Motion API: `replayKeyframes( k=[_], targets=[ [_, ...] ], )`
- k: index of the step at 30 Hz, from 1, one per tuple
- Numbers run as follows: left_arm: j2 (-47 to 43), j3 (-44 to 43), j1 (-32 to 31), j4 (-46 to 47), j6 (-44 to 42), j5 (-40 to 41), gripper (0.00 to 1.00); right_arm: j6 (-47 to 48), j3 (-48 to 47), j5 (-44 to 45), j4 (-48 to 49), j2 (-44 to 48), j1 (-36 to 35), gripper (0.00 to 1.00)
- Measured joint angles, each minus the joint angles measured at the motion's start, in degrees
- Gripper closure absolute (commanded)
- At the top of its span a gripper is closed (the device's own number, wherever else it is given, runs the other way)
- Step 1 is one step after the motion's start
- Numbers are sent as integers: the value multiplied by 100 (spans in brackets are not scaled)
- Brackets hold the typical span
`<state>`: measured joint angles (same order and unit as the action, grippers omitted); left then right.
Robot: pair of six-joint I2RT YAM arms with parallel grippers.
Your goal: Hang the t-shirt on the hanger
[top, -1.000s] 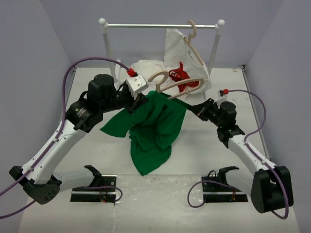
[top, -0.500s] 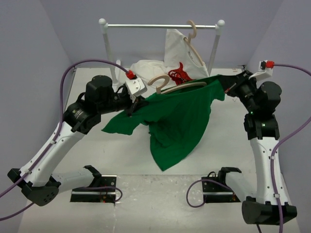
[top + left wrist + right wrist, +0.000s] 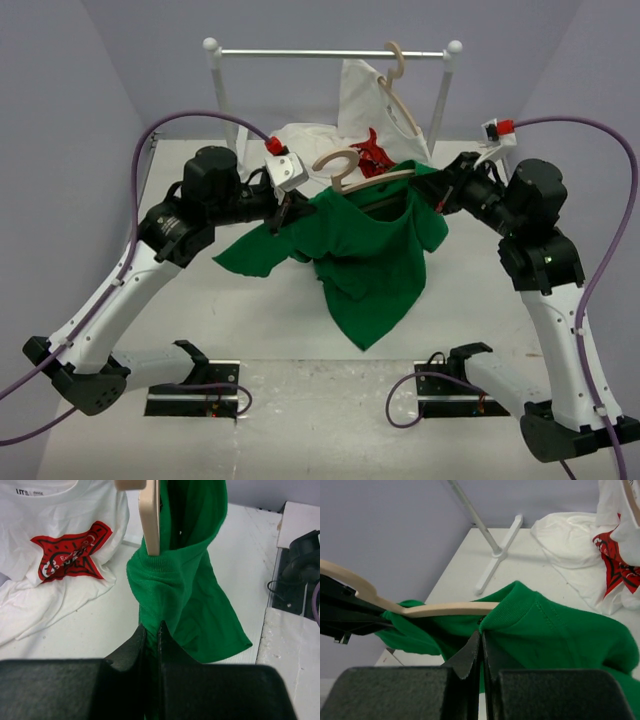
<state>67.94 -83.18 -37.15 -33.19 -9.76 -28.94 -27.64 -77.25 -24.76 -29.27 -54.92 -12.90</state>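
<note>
My right claw (image 3: pixel 438 191), clamped on the t-shirt (image 3: pixel 375 250), has dragged the collar across the hanger (image 3: pixel 380 178). My left claw (image 3: pixel 284 209) stays clamped on the cloth. One shoulder looks seated.

t-shirt (image 3: pixel 375 260) draped over hanger (image 3: pixel 380 178) between left hand (image 3: pixel 284 211) and right hand (image 3: pixel 438 195).

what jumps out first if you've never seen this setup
The bright green t-shirt stretched in mid-air at the centre, pinched on one side by the left fingers and on the other by the right fingers, with the hook of the wooden hanger rising above its top edge. Behind it, a white t-shirt with a red print hangs from the rail at the back.
</note>
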Motion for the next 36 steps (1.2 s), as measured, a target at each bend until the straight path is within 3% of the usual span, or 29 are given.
replayKeyframes(
  k=[9, 16, 20, 24, 25, 26, 28, 29, 31, 36],
  targets=[
    [53, 3, 0, 401, 323, -574, 100, 207, -616, 436, -453, -346, -311, 100],
    [53, 300, 17, 818, 347, -602, 100, 572, -1427, -219, -803, -951, -624, 99],
    [96, 512, 15, 960, 446, -444, 100, 856, -1385, -510, -927, -1053, -840, 92],
    [150, 572, 13, 977, 569, -125, 100, 1025, -1117, -161, -1084, -960, -842, 92],
    [153, 588, 13, 978, 602, -70, 100, 1070, -1073, 2, -1102, -957, -841, 89],
    [154, 604, 13, 980, 633, -21, 100, 1115, -1038, 170, -1122, -961, -838, 77],
    [154, 638, 13, 981, 694, 51, 100, 1189, -1025, 412, -1196, -1027, -814, 63],
    [153, 659, 13, 983, 734, 90, 100, 1226, -1025, 507, -1221, -1071, -800, 49],
    [132, 808, 23, 1034, 885, 207, 100, 1286, -975, 647, -1231, -1151, -779, 36],
    [26, 1507, 172, 1181, 1328, 480, 100, 1320, -307, 1100, -1041, -903, -732, 31]
  ],
)
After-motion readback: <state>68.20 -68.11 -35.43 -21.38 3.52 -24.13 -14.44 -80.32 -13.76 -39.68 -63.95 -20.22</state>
